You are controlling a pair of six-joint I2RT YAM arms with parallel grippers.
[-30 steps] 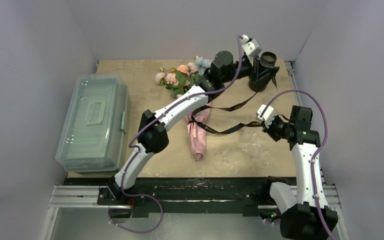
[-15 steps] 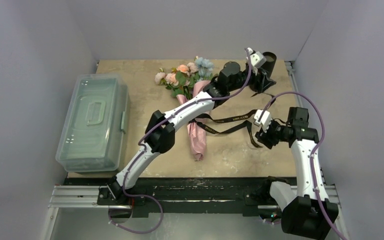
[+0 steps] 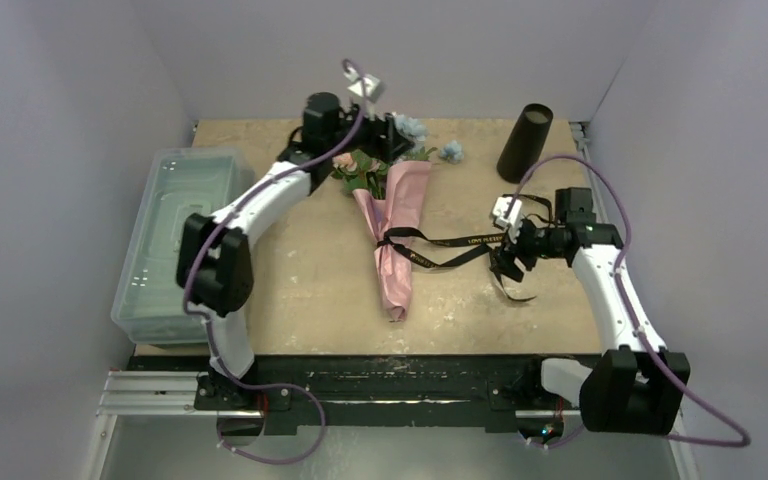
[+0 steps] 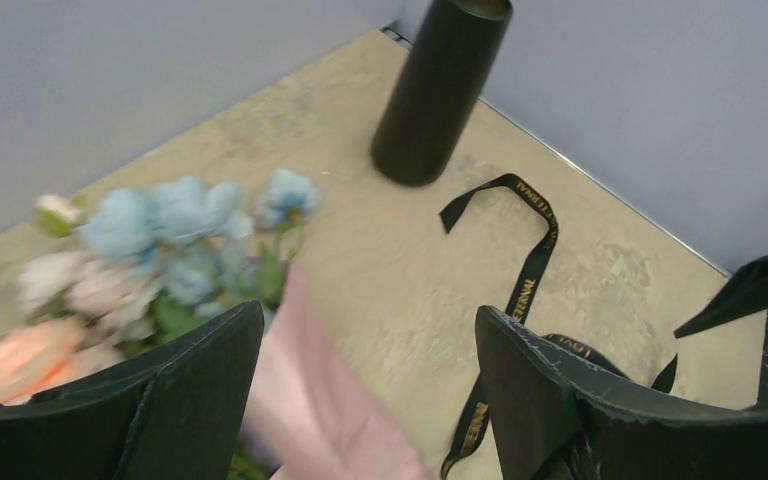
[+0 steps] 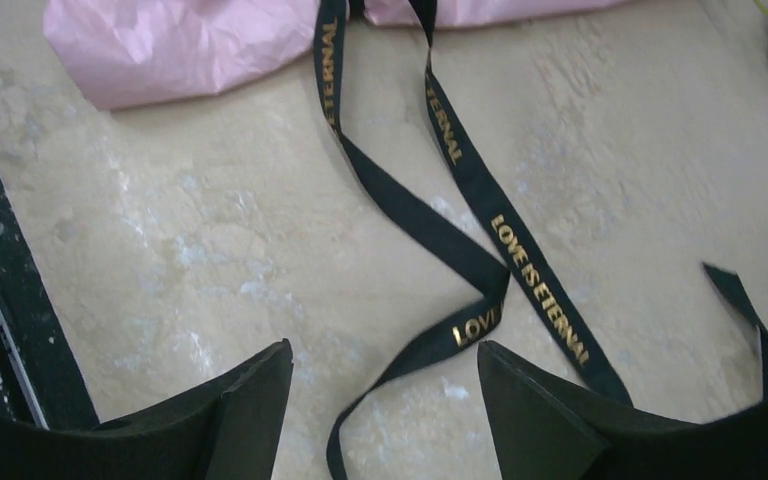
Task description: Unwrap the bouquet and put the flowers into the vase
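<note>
Lying in the middle of the pale, speckled table (image 3: 300, 270), the bouquet (image 3: 396, 230) is seen as a long cone of crinkled pink paper (image 3: 400, 195). Soft pink, peach and pale blue flowers (image 3: 412, 128) are seen at its far end. A thin black ribbon (image 3: 465, 240) with gold letters is wound round its middle, and the loose ends trail to the right. The tall, round, dull black vase (image 3: 525, 142) stands far right, well apart. The left jaws are spread above the flowers, with nothing gripped. The right jaws are spread just above the ribbon ends. A clear plastic bin (image 3: 175, 250) is at the left.
</note>
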